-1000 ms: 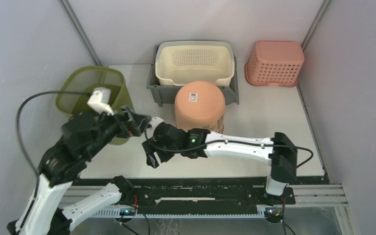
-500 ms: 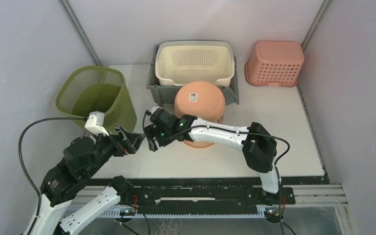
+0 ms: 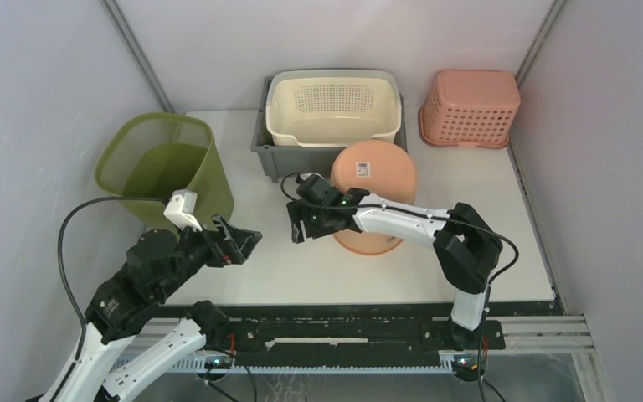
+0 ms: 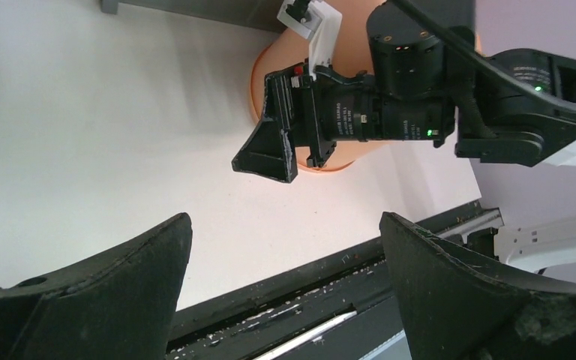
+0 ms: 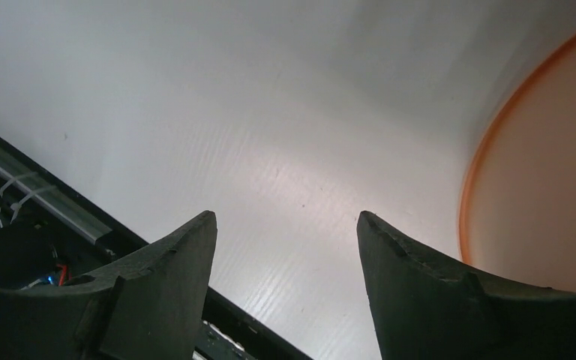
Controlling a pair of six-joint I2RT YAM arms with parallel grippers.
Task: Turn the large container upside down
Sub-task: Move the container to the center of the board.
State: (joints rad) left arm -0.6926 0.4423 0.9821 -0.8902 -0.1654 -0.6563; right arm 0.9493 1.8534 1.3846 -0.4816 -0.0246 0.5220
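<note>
1. Left of centre: left claw [image 3: 241,243] hanging over bare counter [image 3: 486,218], jaws spread as wide as can be, holding nothing.
2. Just to the right: right claw [image 3: 299,224] low beside the left flank of the orange tub [image 3: 374,180], jaws apart as well, gripping nothing. Cannot tell from any view whether touching the tub wall.
3. Centre of the counter, just in front of the grey bin [image 3: 261,155]: orange tub resting mouth-down, flat base up, white label [image 3: 362,170] showing on that base.
4. Judged from that: flip seemingly done, taking the orange tub for the large container meant. Near rim apparently flat on the counter in the right wrist view; far side hidden.
5. Left to do, at a guess: little beyond drawing both arms clear of the tub.
6. Should the green mesh wastebasket [image 3: 163,163] be the one meant instead: nothing done there, mouth open upward, standing at the far left with no claw on it.
7. Counted, left to right:
   - one green mesh wastebasket
   - one grey bin
   - one cream perforated basket [image 3: 335,77] nested inside that bin
   - one orange tub
   - one pink basket [image 3: 470,105] at the back right, bottom up
8. Two arms, two claws, both empty.
</note>
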